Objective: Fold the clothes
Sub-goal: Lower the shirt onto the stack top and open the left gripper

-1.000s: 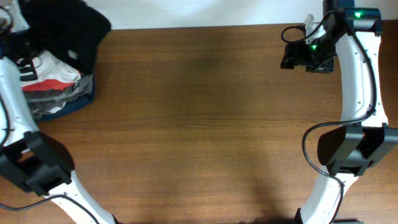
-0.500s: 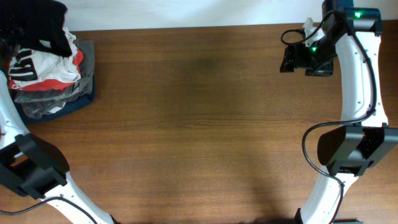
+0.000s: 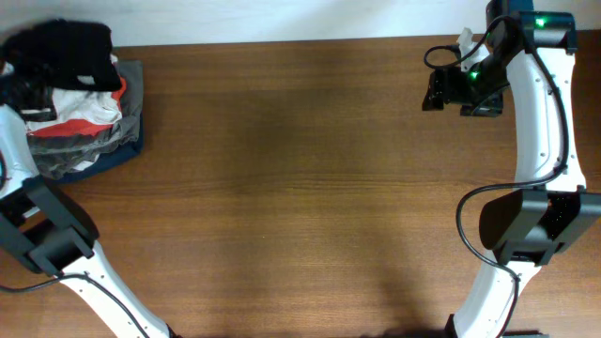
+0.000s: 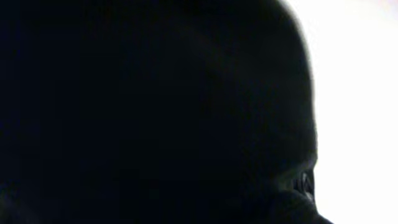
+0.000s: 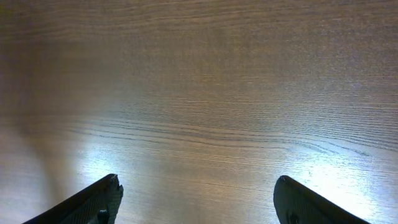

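The crumpled black soft-fabric T-shirt (image 3: 66,47) sits in a bunch at the far-left corner of the brown wooden desk (image 3: 300,188). It lies on top of a pile made up of a white garment with red and black print (image 3: 80,105), a grey garment (image 3: 66,155) and a navy garment (image 3: 130,141). Part of the bunch reaches past the desk's far edge, against the pale background. Balled up like this it has no clear long axis, only a slight stretch from left to right.

The white left arm (image 3: 11,131) runs up the left edge straight into that bunch. Its wrist view is filled almost wholly with black cloth (image 4: 155,112), and the left jaws pinch the fabric. The left arm is by far the nearer of the two.

The white right arm (image 3: 540,103) is at the far-right corner, well apart from the shirt. Its jaws stand wide with nothing between them, only bare wood grain below.

The shirt lies to the left of the right jaws, across the whole width of the desk. The middle of the desk, between the two arms, gives open room for spreading it flat. The next move probably is to let go of the shirt and leave it on the pile. The risks are the far edge behind it and dragging the printed garment along.
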You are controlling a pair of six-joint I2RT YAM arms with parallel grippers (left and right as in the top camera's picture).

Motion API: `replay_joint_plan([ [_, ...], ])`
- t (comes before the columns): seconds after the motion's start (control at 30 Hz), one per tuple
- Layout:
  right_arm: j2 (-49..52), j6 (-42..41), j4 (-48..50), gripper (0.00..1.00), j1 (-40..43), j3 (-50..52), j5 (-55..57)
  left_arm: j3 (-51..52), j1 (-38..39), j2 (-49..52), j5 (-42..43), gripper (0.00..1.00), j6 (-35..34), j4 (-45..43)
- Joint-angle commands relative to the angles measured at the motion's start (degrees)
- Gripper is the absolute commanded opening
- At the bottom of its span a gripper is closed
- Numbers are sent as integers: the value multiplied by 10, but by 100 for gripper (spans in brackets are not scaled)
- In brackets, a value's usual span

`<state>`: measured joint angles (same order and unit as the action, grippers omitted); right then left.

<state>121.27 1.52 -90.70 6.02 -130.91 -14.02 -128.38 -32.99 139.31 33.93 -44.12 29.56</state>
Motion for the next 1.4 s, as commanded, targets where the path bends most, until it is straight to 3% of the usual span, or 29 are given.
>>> replay_joint_plan([
  [0.0, 10, 2, -1, 83, 0, 2, -5, -10, -23, -2, 58, 1, 52, 31],
  [0.13, 10, 2, -1, 83, 0, 2, -5, -10, -46, -3, 79, 1, 131, 84],
  [0.27, 10, 1, 3, 83, -1, 2, -6, -10, -73, -3, 79, 1, 153, 147],
  [0.3, 10, 0, 5, 83, -1, 2, -6, -10, -78, -3, 78, 7, 158, 158],
  [0.33, 10, 0, 7, 83, -1, 2, -7, -10, -82, -3, 79, 18, 164, 169],
  [0.43, 10, -1, 11, 83, -1, 2, -10, -10, -90, -3, 76, 77, 192, 194],
  [0.47, 10, -1, 11, 83, -1, 2, -13, -10, -91, -3, 76, 92, 204, 199],
  [0.5, 10, 0, 11, 83, -1, 2, -17, -10, -92, -3, 74, 99, 211, 203],
  [0.83, 10, 0, 9, 83, 0, 2, -21, -26, -120, -6, 66, 99, 266, 229],
  [1.13, 10, 0, 15, 84, 0, 2, -21, -133, -166, -48, 28, 99, 451, 375],
  [1.37, 10, -5, 20, 84, 0, 2, -21, -180, -142, -96, 8, 98, 609, 426],
])
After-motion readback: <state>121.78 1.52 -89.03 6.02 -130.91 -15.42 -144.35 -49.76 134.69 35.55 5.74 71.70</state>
